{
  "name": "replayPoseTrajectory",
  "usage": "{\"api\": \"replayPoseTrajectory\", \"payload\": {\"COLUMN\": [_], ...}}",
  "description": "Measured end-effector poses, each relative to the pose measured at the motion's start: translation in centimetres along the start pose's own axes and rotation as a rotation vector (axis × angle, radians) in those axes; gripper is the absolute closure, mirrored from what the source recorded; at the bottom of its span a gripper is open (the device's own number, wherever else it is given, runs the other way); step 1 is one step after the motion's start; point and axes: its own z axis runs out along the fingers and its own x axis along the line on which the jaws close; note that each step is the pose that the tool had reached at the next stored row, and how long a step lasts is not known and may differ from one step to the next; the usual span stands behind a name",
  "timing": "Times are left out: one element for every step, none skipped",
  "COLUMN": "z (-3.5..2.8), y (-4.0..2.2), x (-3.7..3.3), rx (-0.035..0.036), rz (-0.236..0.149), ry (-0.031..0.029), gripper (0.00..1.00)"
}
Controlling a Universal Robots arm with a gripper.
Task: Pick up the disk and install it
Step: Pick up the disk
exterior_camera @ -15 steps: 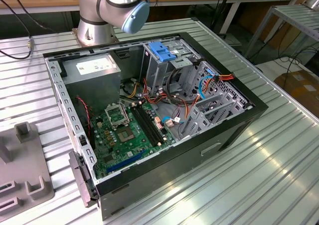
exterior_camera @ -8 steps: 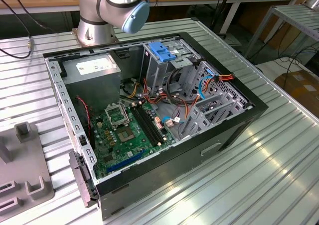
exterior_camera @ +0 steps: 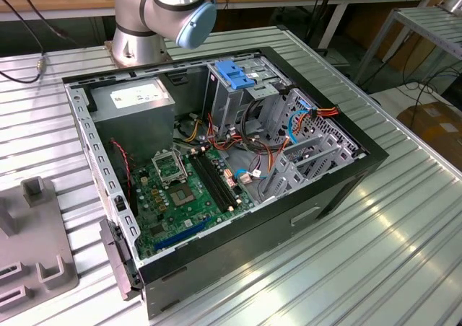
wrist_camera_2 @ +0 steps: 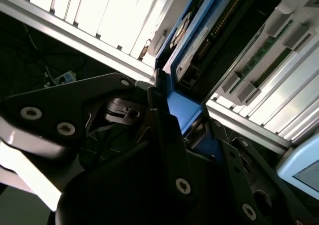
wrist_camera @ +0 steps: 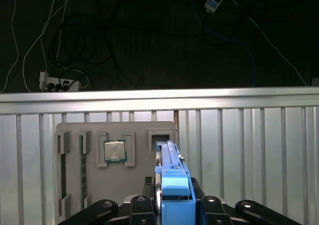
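arm: silver-grey tube joints | joint cap: pale blue, round | jaws: black links, silver screws

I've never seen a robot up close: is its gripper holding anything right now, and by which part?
Yes. The gripper holds the disk on edge, clamped on the end of its blue carrier frame.

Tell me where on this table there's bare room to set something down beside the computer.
Bare ribbed table runs along the computer case on the exterior view's right and near side. The strip between the case and the grey fixture is narrow. Inside the case it's crowded: motherboard, cables, drive cage. The gripper grips the disk.
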Motion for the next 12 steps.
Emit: {"api": "replayPoseTrajectory", "payload": {"z": [-0.24,-0.4,-0.55,-0.67,-0.79,-0.91,-1.05,-1.28,-1.44,-1.58,-1.74,-1.89], "y": [0.0,0.0,0.01,0.01,0.01,0.01,0.01,0.01,0.01,0.01,0.01,0.02], "x": [-0.01,-0.01,-0.01,-0.02,-0.02,-0.02,-0.03,-0.03,-0.03,-0.04,-0.04,-0.05], "rx": [0.0,0.0,0.0001,0.0,0.0001,0.0,0.0,0.0001,0.0001,0.0,0.0,0.0], "rz": [0.0,0.0,0.0,0.0,0.0,0.0,0.0,0.0,0.0,0.0,0.0,0.0], "ry": [0.0,0.0,-0.0001,0.0,-0.0001,-0.0001,0.0,0.0,0.0,-0.0001,-0.0001,-0.0001], "gripper": [0.63,0.63,0.63,0.63,0.63,0.63,0.63,0.63,0.63,0.63,0.63,0.63]}}
